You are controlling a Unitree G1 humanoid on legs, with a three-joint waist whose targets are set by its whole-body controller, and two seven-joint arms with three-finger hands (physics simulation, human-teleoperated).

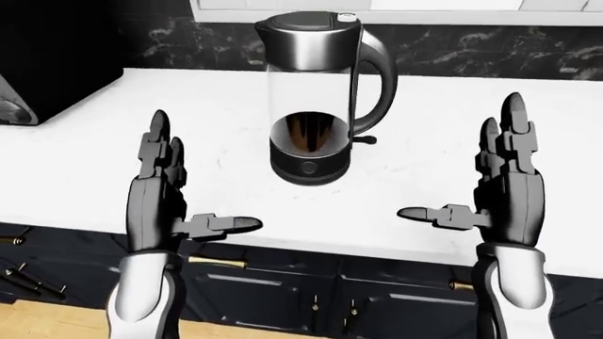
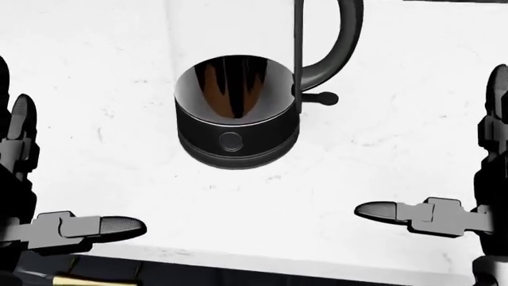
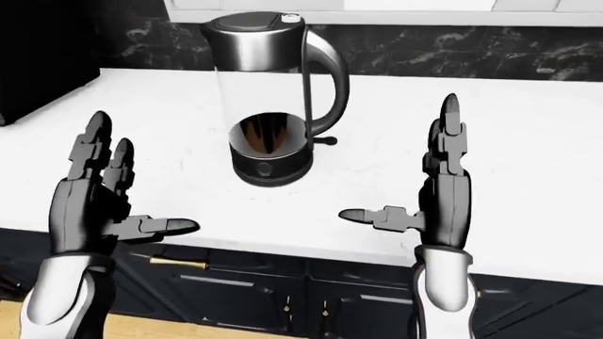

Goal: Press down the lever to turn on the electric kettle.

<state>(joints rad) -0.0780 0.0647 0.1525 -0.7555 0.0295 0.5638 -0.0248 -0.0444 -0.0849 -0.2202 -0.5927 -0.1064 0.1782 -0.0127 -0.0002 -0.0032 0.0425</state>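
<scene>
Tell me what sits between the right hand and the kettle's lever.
Nothing: in the head view only bare white counter separates the right hand from the lever.

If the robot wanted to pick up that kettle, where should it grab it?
Probably by the curved black handle of the kettle, coming from the view's right with the right hand. The handle loops out on that side, leaving a gap from the glass body for fingers. The small lever sits at its foot, so grip higher up.
</scene>
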